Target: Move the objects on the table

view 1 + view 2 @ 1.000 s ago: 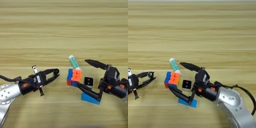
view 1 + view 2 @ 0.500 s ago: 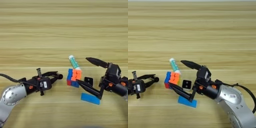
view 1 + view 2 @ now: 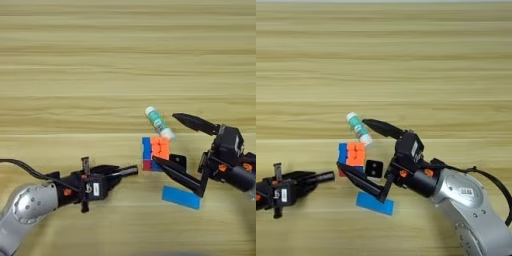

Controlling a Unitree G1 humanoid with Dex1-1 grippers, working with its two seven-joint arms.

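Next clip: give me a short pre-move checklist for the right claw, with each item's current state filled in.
1. Right claw open wide enough: ok, its two black fingers are spread far apart.
2. Targets between the fingers: not ok, the multicoloured puzzle cube and the tiny black-and-white cube lie on the table, well below them.
3. White glue stick with green label out of the closing path: ok, its lower end lies well below the upper finger.
4. Flat blue block free: ok, the lower finger is well above it.
5. Left claw out of the way: ok, shut, pointing at the puzzle cube but apart from it.
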